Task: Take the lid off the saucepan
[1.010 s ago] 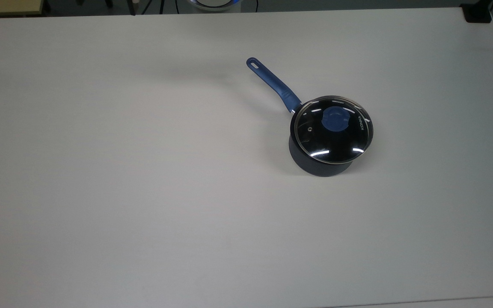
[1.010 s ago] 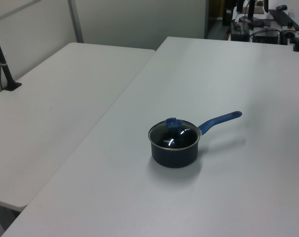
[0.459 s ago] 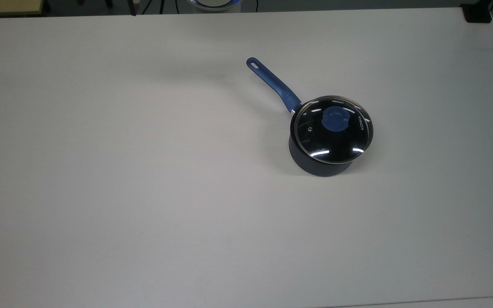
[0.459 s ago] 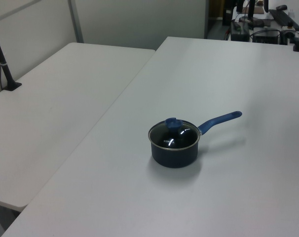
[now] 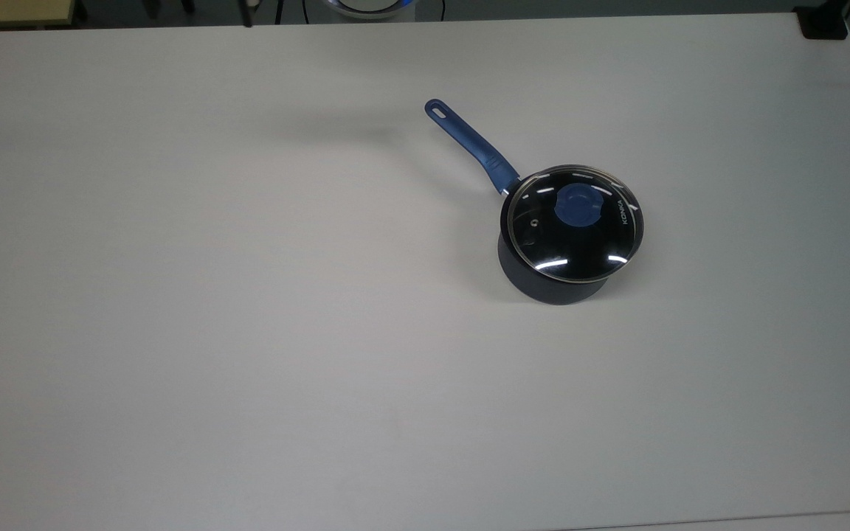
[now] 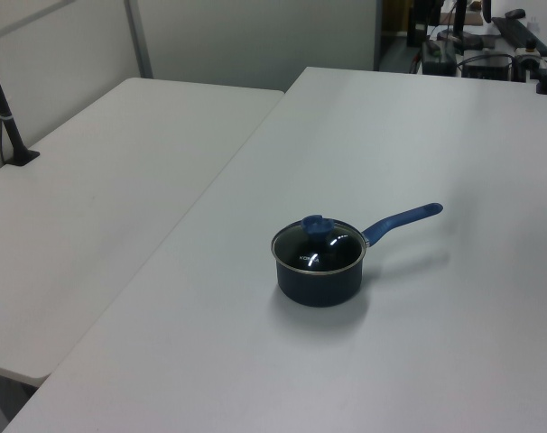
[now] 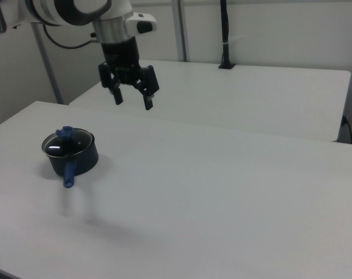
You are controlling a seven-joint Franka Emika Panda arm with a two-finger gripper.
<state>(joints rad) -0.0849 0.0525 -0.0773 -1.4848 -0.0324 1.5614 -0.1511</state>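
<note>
A: Item 1, the saucepan (image 5: 552,284): one is counted. It is stood on the bench (image 5: 248,332), at about 2 o'clock from the bench centre in the top view. Its handle (image 5: 473,145) is pointed toward 10 o'clock in the top view.

B: Item 2, the lid (image 5: 572,223): one is counted. It is seated level on the saucepan rim, with the knob (image 5: 578,203) at its centre and a steam vent (image 5: 533,221) near its 9 o'clock edge in the top view.

A: Item 3, the end effector (image 7: 131,92): one is counted. It is hung in the air in the right view, up toward 2 o'clock of the saucepan and well apart from it. Its fingers (image 7: 148,99) are spread and nothing is held between them.

B: Step in hand: the approach is judged to be at its start, since the lid is untouched and the pan is closed.

A: Next move, as judged: the end effector is to be brought above the knob, lowered with one finger on each side of it, closed, and raised straight up. A sideways pull is to be avoided, as the light pan could be dragged along.

B: A second bench (image 6: 102,207) is noted beside the first in the left view.
</note>
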